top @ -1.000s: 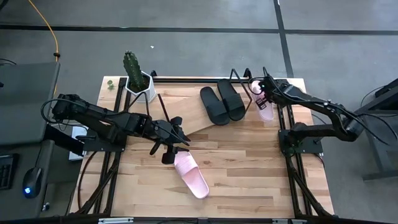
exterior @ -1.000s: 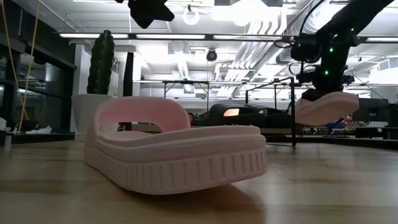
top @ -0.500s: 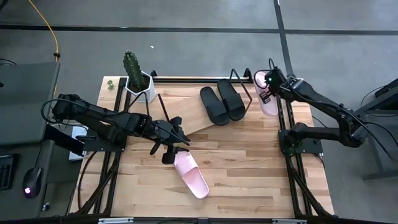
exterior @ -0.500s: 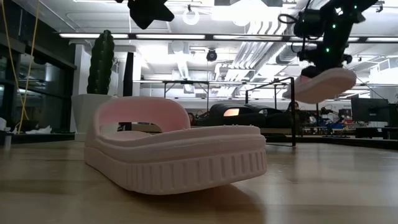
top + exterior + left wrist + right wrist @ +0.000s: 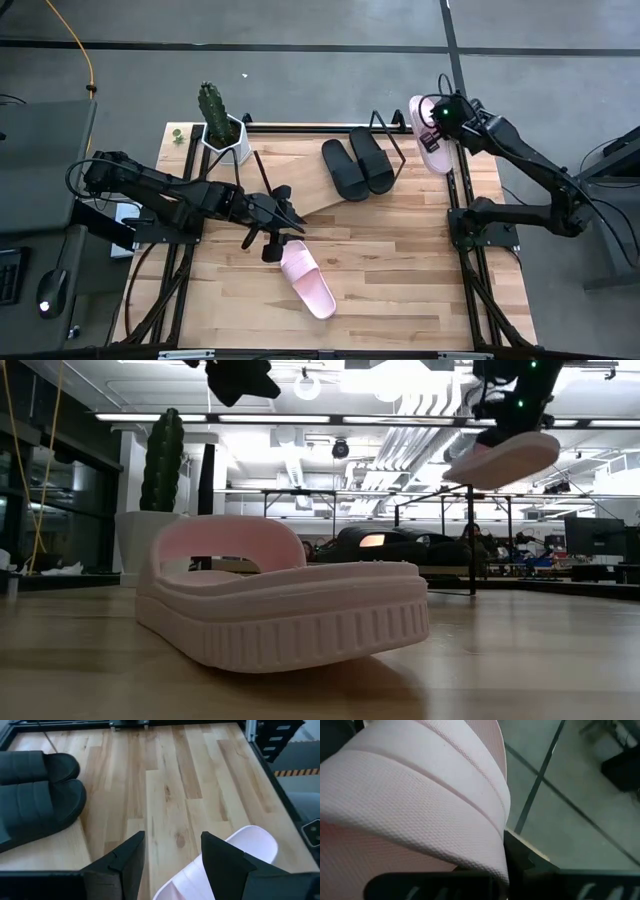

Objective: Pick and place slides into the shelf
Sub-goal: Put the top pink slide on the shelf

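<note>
Right gripper (image 5: 440,118) was clamped on a pink slide (image 5: 428,150), held high at the far right past the shelf (image 5: 300,180) holding 2 black slides (image 5: 358,163); left gripper (image 5: 285,212) hovered, fingers apart, over the other pink slide (image 5: 306,280), presumably next.

Pink slide (image 5: 429,148) (in right end effector (image 5: 441,118)) now higher, farther back.

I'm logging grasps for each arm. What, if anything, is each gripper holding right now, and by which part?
The right gripper holds a pink slide in the air, apparently by its strap. The left gripper is open and holds nothing, hovering by the other pink slide.
</note>
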Tool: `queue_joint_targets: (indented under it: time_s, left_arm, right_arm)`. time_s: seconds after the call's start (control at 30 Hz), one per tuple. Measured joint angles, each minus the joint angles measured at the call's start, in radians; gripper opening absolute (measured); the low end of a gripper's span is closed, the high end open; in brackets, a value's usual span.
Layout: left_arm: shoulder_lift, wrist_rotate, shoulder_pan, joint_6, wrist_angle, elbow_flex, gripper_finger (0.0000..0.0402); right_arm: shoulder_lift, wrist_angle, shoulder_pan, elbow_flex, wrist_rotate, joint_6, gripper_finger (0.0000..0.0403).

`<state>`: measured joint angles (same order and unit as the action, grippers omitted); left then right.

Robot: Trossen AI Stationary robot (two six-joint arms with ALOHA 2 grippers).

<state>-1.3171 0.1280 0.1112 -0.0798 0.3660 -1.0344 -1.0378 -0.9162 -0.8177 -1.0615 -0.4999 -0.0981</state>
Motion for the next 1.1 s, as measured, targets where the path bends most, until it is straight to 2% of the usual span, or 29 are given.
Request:
queue_joint_targets:
  time_s: [0.23,0.33,0.77,1.1]
  left_arm:
    - [0.025,0.071,-0.001,0.004,0.084,-0.064,0.0177]
    - [0.032,0.109,0.000,0.013,0.185,-0.123,0.0177]
    - [0.038,0.267,0.000,0.035,0.424,-0.339,0.0177]
    - [0.039,0.287,0.000,0.034,0.517,-0.426,0.0177]
  right_arm:
    - [0.000,0.016,0.013,-0.075,0.030,-0.041,0.0000]
    - [0.000,0.043,0.045,-0.081,0.041,-0.051,0.0000]
    - [-0.014,0.163,0.192,-0.081,0.044,-0.064,0.0000]
    - [-0.127,0.234,0.275,-0.081,0.037,-0.085,0.0000]
